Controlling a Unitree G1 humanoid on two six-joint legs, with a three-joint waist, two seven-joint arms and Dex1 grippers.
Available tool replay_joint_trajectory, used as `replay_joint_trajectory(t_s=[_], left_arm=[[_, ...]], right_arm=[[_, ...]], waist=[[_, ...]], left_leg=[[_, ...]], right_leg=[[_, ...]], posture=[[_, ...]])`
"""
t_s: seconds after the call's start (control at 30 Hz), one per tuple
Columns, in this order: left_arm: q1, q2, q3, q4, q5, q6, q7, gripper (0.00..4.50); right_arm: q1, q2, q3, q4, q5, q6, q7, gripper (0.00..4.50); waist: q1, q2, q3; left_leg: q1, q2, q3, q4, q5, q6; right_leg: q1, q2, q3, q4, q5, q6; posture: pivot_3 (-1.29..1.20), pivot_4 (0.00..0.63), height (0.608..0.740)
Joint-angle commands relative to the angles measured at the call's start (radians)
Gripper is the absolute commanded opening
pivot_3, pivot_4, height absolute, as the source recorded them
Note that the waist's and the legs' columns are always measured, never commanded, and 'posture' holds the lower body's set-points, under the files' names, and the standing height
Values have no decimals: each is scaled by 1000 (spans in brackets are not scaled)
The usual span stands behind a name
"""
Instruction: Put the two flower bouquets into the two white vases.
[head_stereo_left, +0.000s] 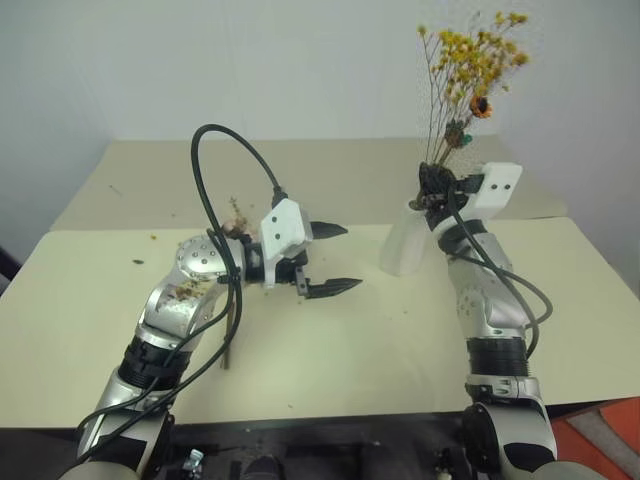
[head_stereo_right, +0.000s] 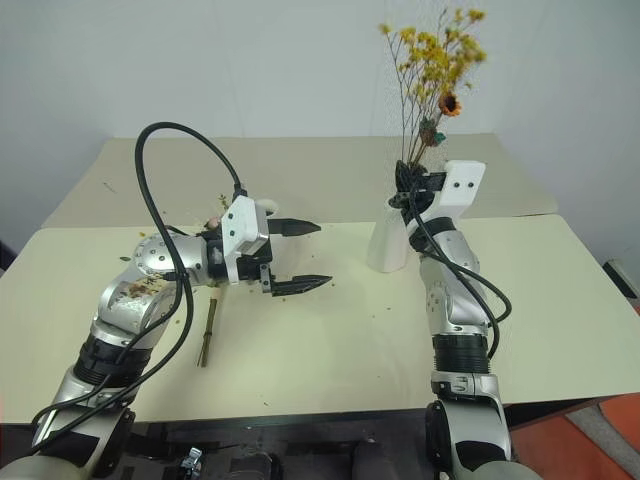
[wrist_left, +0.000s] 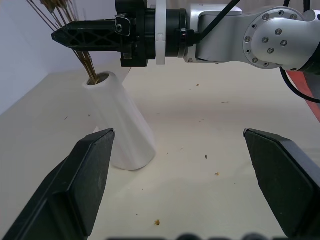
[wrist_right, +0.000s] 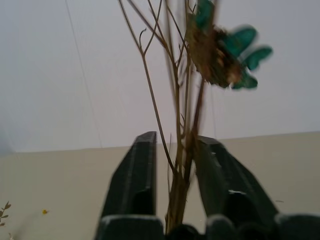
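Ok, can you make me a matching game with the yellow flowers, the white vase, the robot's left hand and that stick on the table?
Things:
1. yellow-orange bouquet
2. slanted white vase
3. left gripper
4. thick stem

States:
A. lying flat on the table
B. fingers wide open, holding nothing
C. sticking up out of the vase's mouth
D. standing on the table beside the right arm

Pairs: 1-C, 2-D, 3-B, 4-A
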Motion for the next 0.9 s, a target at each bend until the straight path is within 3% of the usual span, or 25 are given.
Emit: replay_joint_trajectory(t_s=[0.03,0.17,0.2,0.4,0.63,0.9], left_arm=[[-4,5,22,-19,-15,-17,2,4500],[-8,3,15,-6,-6,-26,2,4500],[-7,2,14,-6,-5,-27,1,4500],[-6,7,23,-5,-11,-26,-7,4500],[14,27,32,-6,-10,-35,-18,4500],[35,48,33,-15,-5,-41,-18,4500]], right_arm=[[1,-2,9,-56,-6,-23,6,2928],[16,-9,22,-74,-27,-8,-5,4302],[19,-11,25,-77,-33,-4,-9,4458],[31,-65,70,-127,-99,67,-1,4458],[67,-229,194,-253,-248,260,54,4458],[127,-328,164,-394,-240,413,117,4458]], waist=[[0,0,0],[0,0,0],[0,0,0],[1,0,0],[2,0,0],[5,0,0]], left_leg=[[0,0,0,0,0,0],[0,0,0,0,0,0],[0,0,0,0,0,0],[0,0,0,0,0,0],[0,0,0,0,0,0],[-1,0,0,0,0,0]], right_leg=[[0,0,0,0,0,0],[0,0,0,0,0,0],[0,0,0,0,0,0],[0,0,0,0,0,0],[0,0,0,0,0,0],[0,0,0,-1,-1,1]], posture=[[0,150,740],[0,150,740],[0,150,740],[0,150,740],[0,150,740],[0,150,740]])
